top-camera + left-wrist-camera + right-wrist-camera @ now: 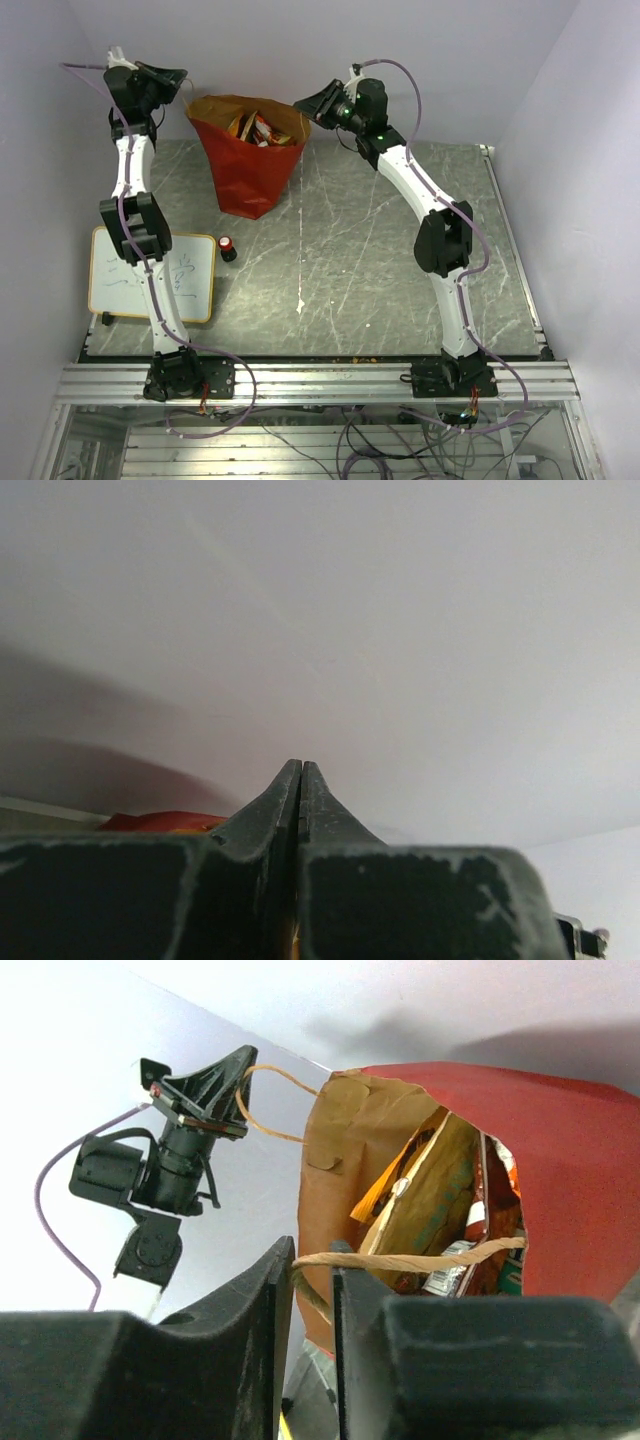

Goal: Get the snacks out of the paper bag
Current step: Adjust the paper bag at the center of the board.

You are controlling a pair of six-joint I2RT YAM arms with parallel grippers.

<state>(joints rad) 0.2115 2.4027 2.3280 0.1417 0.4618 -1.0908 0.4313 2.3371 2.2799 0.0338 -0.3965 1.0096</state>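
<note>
Found paper bag (245,170) upright at far side of tabletop (380,260), mouth open, between both arms. Saw snacks (258,128) inside, tops showing at the mouth. Logged left tool (301,764) fully closed, pinching far cord handle (270,1075) just left of bag rim. Logged right tool (312,1252) at right rim, almost closed, near cord handle (420,1257) lying in the narrow gap; cannot tell whether clamped

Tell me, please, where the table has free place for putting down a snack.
Free: the middle of the table, between the paper bag, the small cylinder and the right arm. Crowded: the near-left part, with the whiteboard and left arm.
</note>
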